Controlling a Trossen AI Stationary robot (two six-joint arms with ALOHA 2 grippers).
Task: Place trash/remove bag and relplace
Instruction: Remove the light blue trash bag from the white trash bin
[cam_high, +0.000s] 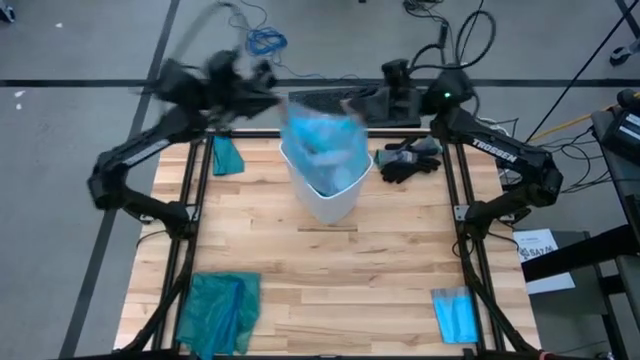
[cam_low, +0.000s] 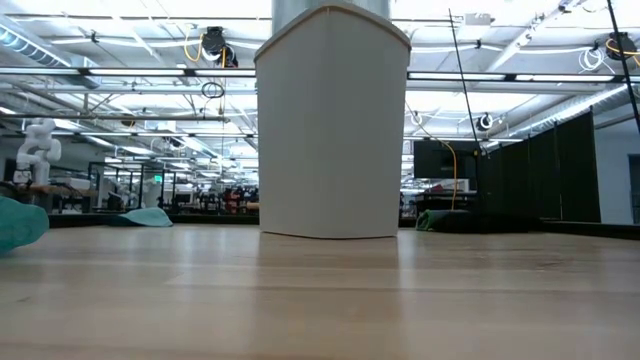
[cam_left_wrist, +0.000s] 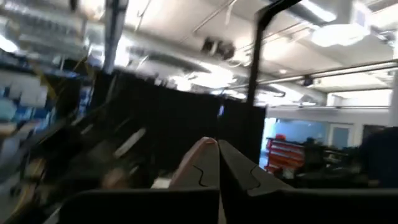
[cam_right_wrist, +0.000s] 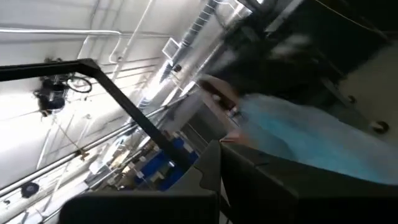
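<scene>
A white bin (cam_high: 330, 200) (cam_low: 333, 120) stands at the middle of the table's far half. The light-blue bag (cam_high: 322, 140) (cam_right_wrist: 298, 140) sticks up out of it, bunched and blurred. My right gripper (cam_right_wrist: 219, 144) (cam_high: 365, 100) is shut beyond the bin's far right side, at the bag's top. My left gripper (cam_left_wrist: 217, 142) (cam_high: 268, 95) is shut beyond the bin's far left side and points up into the room. The trash is out of view. My right gripper meets the bag's upper film (cam_right_wrist: 245, 134) right at its shut fingertips, and the plastic runs away from them over one finger. The fingers slant upward. Which edge or how many layers they have does not show. Whether my left gripper touches the bag cannot be told.
A teal-green plastic bag (cam_high: 220, 310) lies at the near left corner, and a small teal piece (cam_high: 228, 155) at the far left. A folded blue sheet (cam_high: 455, 315) lies near right. Black gloves (cam_high: 410, 160) lie right of the bin. Bare wood fills the near middle.
</scene>
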